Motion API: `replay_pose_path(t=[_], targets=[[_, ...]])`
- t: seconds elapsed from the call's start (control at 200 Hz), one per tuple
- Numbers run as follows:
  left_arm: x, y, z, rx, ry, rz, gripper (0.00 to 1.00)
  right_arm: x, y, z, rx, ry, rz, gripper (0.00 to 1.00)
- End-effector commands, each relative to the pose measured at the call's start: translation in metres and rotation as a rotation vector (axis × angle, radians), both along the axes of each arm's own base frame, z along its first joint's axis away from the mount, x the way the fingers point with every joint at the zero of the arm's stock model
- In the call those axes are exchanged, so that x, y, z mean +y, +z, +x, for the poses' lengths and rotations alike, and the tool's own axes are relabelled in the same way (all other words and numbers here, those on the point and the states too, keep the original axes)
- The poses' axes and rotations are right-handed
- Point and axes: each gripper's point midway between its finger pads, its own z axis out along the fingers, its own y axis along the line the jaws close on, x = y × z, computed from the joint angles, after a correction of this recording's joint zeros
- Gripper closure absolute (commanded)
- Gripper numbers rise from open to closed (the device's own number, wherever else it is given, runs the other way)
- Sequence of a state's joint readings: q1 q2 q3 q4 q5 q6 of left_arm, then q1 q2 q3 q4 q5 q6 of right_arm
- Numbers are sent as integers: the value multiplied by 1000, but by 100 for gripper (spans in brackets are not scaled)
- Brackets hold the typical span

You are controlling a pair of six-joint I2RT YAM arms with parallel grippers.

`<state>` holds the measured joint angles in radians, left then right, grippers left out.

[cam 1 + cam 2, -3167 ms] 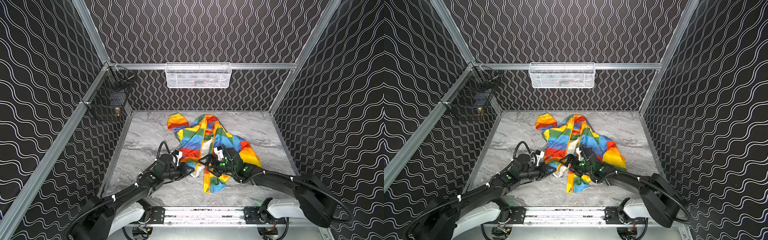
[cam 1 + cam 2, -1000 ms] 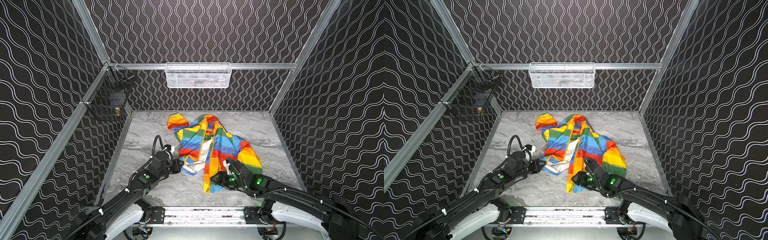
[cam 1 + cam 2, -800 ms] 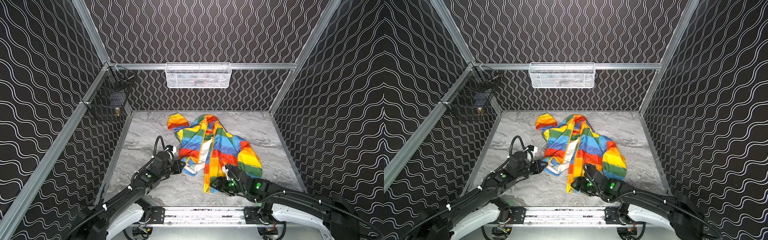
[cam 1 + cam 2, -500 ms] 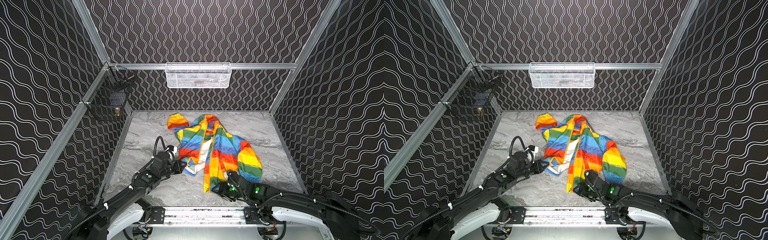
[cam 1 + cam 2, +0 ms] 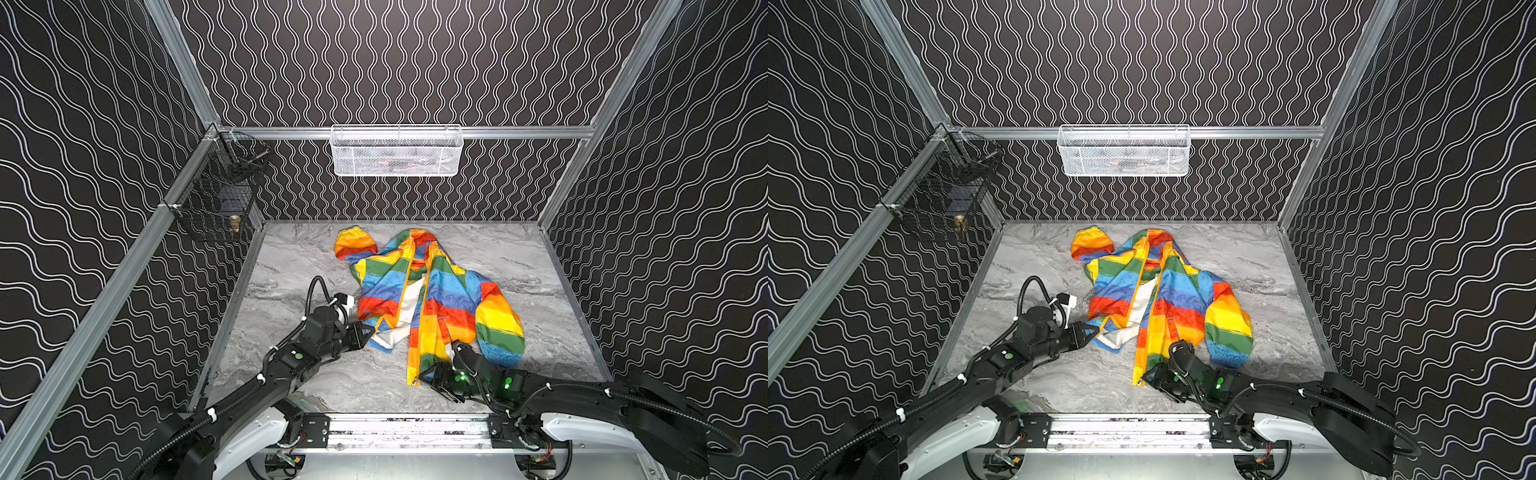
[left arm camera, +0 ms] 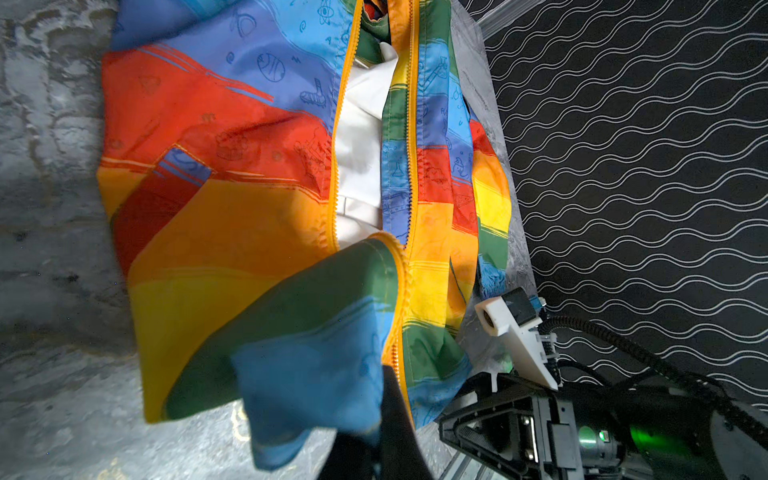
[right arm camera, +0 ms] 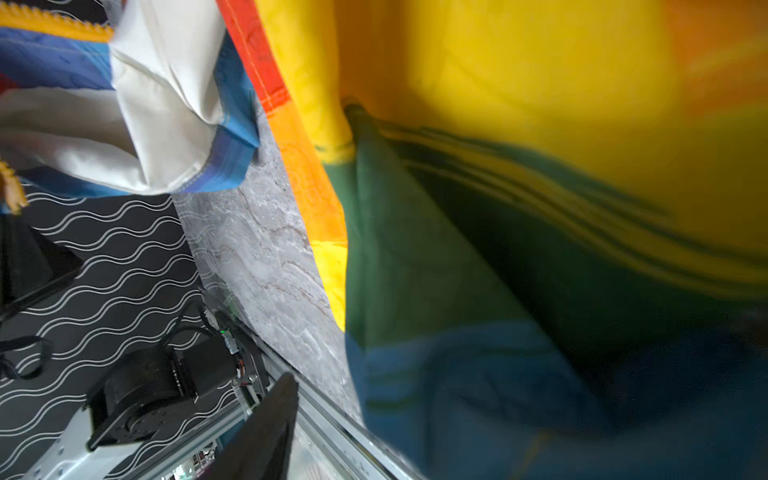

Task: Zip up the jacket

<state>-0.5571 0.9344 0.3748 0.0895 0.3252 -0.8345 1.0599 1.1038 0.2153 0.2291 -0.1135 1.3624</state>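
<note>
Since three seconds ago the right gripper (image 5: 428,376) has drawn back from the middle of the jacket (image 5: 440,291) to the lower centre of both top views, close to the front rail (image 5: 399,424). The front panel on that side still lies much as before, its tip toward the bottom of the frame. The left gripper (image 5: 369,331) has shifted a little to the left with the other panel's hem.

The jacket lies spread on the grey marble table (image 5: 291,266), in the centre of both top views. Its hood is toward the back wall and its front is open on the white lining (image 5: 409,299).

The left gripper sits just left of the jacket's lower left corner. Its jaws are together on the hem there, and in the left wrist view the blue and green cloth rises to its dark finger (image 6: 395,415) beside the orange zipper band (image 6: 411,166).

The right gripper (image 5: 1150,378) rests at the bottom end of the long panel, touching or just beside its tip. The right wrist view shows one finger (image 7: 266,424) apart from the blurred cloth. Whether its jaws hold the cloth cannot be told.
</note>
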Motion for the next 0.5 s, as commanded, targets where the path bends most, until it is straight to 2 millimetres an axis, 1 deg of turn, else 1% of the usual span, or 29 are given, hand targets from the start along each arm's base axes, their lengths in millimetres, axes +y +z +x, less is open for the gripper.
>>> replay_pose_path(t=[0.0,0.2,0.495], targets=[[-4,8,2,-21,-9,-36,100,7,2,6,-10,-22,25,46],[-4,8,1,-19,-10,-41,100,16,-3,8,-6,-2,32,53],[-4,5,-2,-7,-10,-49,100,16,-8,10,-4,-14,50,66]])
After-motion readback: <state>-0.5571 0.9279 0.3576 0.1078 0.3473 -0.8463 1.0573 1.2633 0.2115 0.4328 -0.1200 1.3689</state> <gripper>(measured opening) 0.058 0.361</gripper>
